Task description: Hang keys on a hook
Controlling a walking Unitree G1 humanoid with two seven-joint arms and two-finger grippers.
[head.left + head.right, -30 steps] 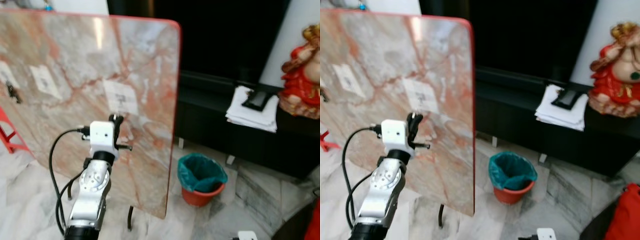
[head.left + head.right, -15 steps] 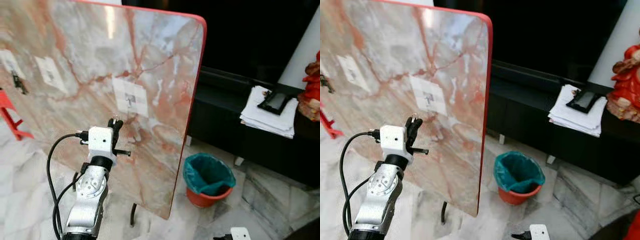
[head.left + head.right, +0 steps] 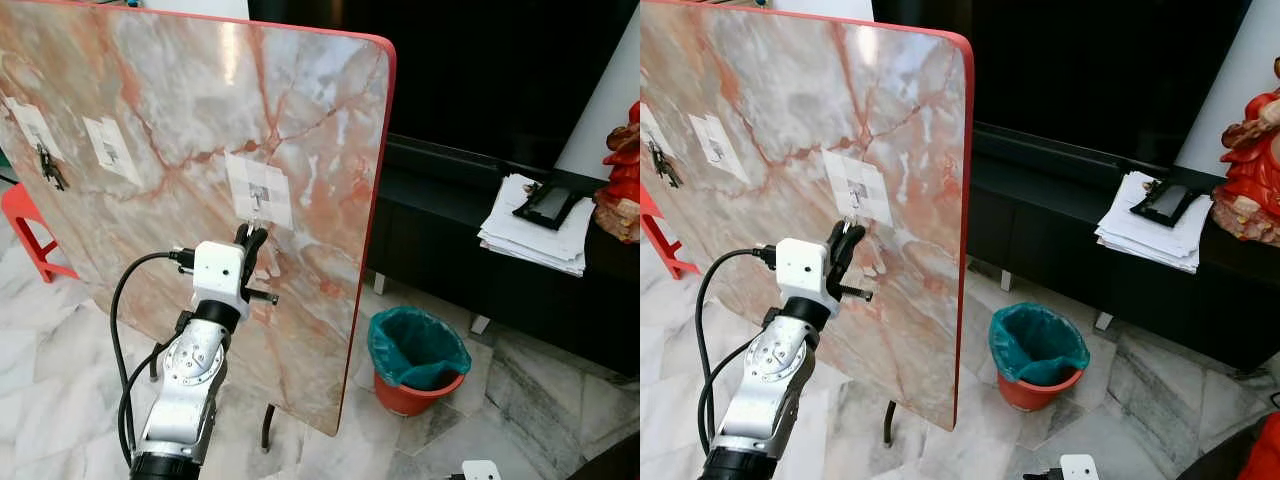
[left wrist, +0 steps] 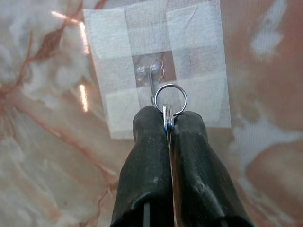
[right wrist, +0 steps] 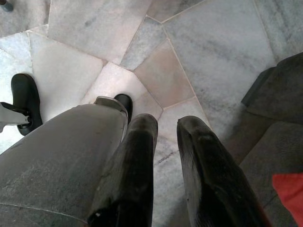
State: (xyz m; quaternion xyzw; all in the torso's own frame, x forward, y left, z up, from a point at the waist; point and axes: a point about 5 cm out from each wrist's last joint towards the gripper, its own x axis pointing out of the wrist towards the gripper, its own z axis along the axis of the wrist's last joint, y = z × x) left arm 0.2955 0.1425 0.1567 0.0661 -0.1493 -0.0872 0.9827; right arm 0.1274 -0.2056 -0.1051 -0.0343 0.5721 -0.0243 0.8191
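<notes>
Far-left hook: a dark bunch of keys (image 3: pixel 48 168) hangs on a white patch at the left edge of the board (image 3: pixel 150 90).
Board: marble-patterned panel with a red rim, standing upright on thin legs over the pale stone floor (image 3: pixel 45 340).
Middle patch: a second white square (image 3: pixel 108 149) on the board, its hook too small to make out.
Left gripper (image 4: pixel 167 124): raised to the board, its fingers pressed together, pinching the key (image 4: pixel 166 119) edge-on between the tips.
Key: blade hidden between the fingers, long axis running along them; its ring (image 4: pixel 170 100) sticks out past the tips toward the board.
Ring: flat face toward the wrist camera, overlapping the stem of the clear hook (image 4: pixel 150 75); whether it is threaded on cannot be told.
Hook: stuck to a white taped patch (image 3: pixel 259 191) near the board's right half.
Bin: red bucket with a green liner (image 3: pixel 414 352) on the floor, right of the board.
Cabinet: low and dark (image 3: pixel 470 245), carrying papers (image 3: pixel 535 230) and a red figurine (image 3: pixel 622 175).
Right gripper (image 5: pixel 163 127): hanging low over the floor beside the robot's leg (image 5: pixel 52 151), fingers slightly parted, holding nothing.
</notes>
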